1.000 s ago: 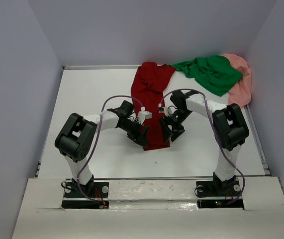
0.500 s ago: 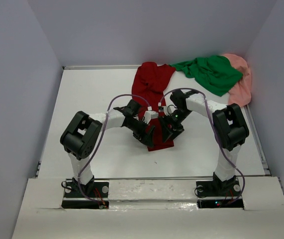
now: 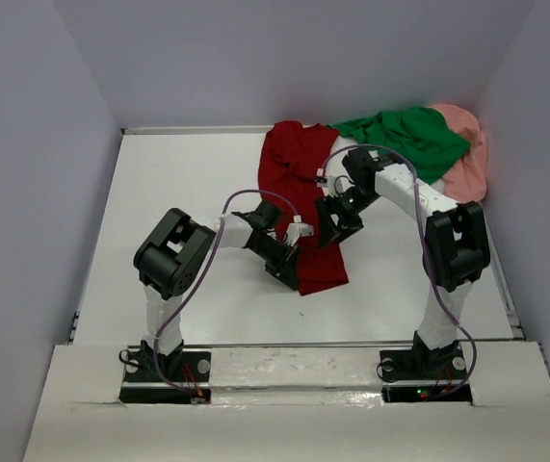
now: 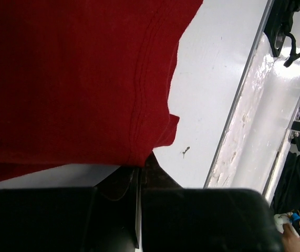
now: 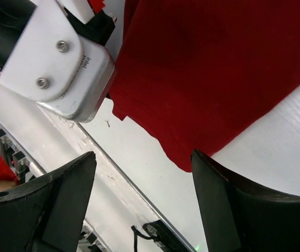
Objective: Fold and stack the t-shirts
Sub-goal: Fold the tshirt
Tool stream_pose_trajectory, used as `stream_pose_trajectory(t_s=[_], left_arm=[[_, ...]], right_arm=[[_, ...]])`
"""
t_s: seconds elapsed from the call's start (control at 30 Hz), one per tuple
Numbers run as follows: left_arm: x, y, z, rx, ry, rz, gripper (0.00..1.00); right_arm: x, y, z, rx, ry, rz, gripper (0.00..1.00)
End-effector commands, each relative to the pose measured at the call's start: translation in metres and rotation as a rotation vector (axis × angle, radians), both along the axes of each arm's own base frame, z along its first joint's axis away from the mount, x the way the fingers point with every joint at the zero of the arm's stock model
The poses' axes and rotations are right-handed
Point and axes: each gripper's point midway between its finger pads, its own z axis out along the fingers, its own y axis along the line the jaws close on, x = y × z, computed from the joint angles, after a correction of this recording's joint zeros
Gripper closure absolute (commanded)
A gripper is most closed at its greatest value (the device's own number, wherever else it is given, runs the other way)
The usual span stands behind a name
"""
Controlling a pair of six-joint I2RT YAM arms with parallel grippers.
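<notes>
Three shirts: all lay on the white table point(image 3: 178, 192).
Dark red t-shirt point(image 3: 299, 173): stretched mid-table from the back edge toward the arms, rumpled at its far end.
Green t-shirt point(image 3: 405, 140): heaped at back right, touching the red one.
Pink t-shirt point(image 3: 469, 164): in the back right corner, partly under the green.
Left end effector point(image 3: 289, 276): clenched on the red shirt's near hem.
Right end effector point(image 3: 335, 227): fingers spread wide above the red cloth, gripping nothing.

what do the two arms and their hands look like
Both the left arm and right arm have white tubular links and bulky black joint housings. A thin purple cable loops along each. The left hand and right hand are black; the left carries a white plate with two screws.
</notes>
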Motion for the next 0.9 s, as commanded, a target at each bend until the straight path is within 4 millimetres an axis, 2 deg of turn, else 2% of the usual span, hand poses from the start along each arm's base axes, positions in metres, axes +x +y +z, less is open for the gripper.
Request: stream_pose_trajectory(t_s=[0.0, 0.03, 0.23, 0.33, 0.4, 0.5, 0.6, 0.63, 0.7, 0.73, 0.77, 0.87], left_arm=[[-0.010, 0.031, -0.044, 0.207, -0.014, 0.012, 0.97], [-0.009, 0.031, -0.043, 0.209, -0.018, 0.014, 1.00], [0.005, 0.038, -0.042, 0.251, -0.063, 0.055, 1.00], [0.020, 0.047, -0.047, 0.312, -0.082, 0.101, 1.00], [0.030, 0.059, -0.054, 0.374, -0.096, 0.133, 1.00], [0.059, 0.084, -0.055, 0.418, -0.114, 0.240, 1.00], [0.078, 0.105, -0.054, 0.462, -0.140, 0.318, 1.00], [0.087, 0.115, -0.048, 0.450, -0.141, 0.367, 1.00], [0.095, 0.121, -0.041, 0.435, -0.156, 0.399, 1.00], [0.100, 0.124, -0.031, 0.431, -0.185, 0.426, 1.00], [0.104, 0.132, -0.029, 0.464, -0.214, 0.457, 1.00], [0.118, 0.142, -0.011, 0.456, -0.286, 0.512, 1.00]], right_arm=[[0.016, -0.005, 0.042, 0.020, -0.135, -0.014, 0.22], [0.016, -0.007, 0.044, 0.013, -0.140, -0.012, 0.22], [0.010, -0.013, 0.036, -0.020, -0.126, -0.005, 0.22], [0.012, -0.014, 0.036, -0.031, -0.134, -0.006, 0.22], [0.015, -0.015, 0.035, -0.044, -0.138, -0.012, 0.22], [0.020, -0.018, 0.031, -0.050, -0.142, -0.020, 0.23], [0.029, -0.018, 0.023, -0.063, -0.157, -0.037, 0.23], [0.034, -0.017, 0.020, -0.069, -0.169, -0.043, 0.23], [0.040, -0.017, 0.013, -0.081, -0.169, -0.049, 0.24], [0.042, -0.017, 0.011, -0.084, -0.170, -0.049, 0.24], [0.047, -0.016, 0.008, -0.091, -0.173, -0.051, 0.24], [0.052, -0.012, 0.010, -0.080, -0.171, -0.056, 0.24]])
